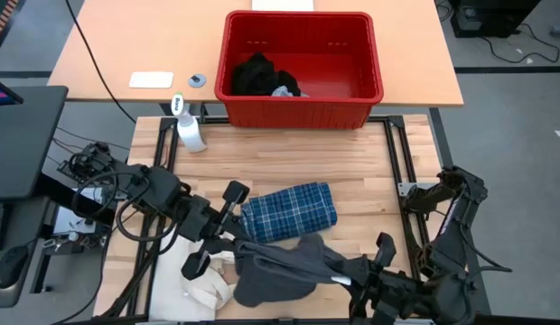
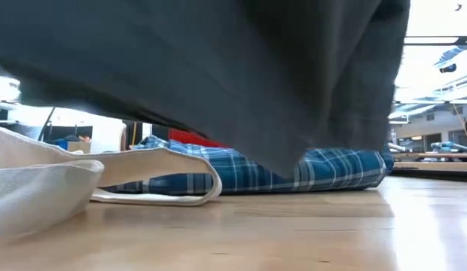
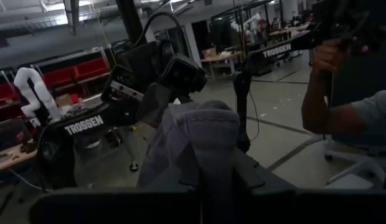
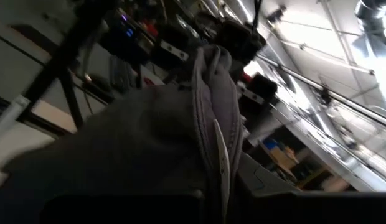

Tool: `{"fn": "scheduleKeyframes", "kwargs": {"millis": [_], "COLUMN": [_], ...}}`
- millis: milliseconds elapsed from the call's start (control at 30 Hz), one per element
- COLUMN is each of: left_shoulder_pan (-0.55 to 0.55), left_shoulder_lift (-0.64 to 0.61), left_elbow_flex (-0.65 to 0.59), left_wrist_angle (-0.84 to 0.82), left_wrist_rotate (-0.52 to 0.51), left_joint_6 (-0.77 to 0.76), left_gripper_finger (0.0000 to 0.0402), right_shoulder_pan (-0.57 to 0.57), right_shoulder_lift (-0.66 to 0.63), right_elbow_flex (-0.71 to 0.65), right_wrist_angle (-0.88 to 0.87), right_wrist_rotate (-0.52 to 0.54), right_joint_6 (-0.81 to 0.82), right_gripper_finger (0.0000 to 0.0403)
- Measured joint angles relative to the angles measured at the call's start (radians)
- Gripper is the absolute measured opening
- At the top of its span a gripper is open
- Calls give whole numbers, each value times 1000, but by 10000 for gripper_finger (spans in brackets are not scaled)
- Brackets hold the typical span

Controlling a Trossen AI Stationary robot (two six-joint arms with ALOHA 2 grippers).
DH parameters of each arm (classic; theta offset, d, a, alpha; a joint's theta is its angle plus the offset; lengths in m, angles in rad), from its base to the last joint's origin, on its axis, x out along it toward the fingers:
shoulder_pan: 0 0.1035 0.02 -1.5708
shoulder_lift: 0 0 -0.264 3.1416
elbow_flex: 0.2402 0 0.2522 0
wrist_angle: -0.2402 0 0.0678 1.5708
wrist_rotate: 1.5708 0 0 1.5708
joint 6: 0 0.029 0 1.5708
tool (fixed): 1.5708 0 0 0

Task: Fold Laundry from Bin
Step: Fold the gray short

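One shirt folded, one dark grey piece in the air, more laundry waiting in the bin.

We count one blue plaid shirt lying folded on the table just beyond our fingers, and one dark grey garment stretched between our two grippers. The left gripper and the right gripper each pinch an edge of it, fingers nearly closed on the cloth, so it hangs above the table. One cream tote bag lies beside the left fingers. Well beyond both, the red bin holds one black heap and a small light scrap. We judge roughly half the folding remains.
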Motion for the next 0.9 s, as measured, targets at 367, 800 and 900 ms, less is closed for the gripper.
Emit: {"fn": "scheduleKeyframes", "kwargs": {"millis": [367, 800, 900], "left_shoulder_pan": [162, 485, 561], "left_shoulder_lift": [-13, -8, -6], "left_elbow_flex": [3, 2, 1], "left_wrist_angle": [-206, -361, -334], "left_wrist_rotate": [-279, -325, -317], "left_joint_6": [17, 14, 50], "left_gripper_finger": [38, 26, 26], "right_shoulder_pan": [-156, -446, -524], "right_shoulder_lift": [-3, -52, -87], "right_elbow_flex": [0, 0, 0], "right_wrist_angle": [-383, -1233, -1362], "right_wrist_rotate": [296, 48, 54], "right_joint_6": [184, 934, 1059], "right_gripper_finger": [30, 24, 28]}}
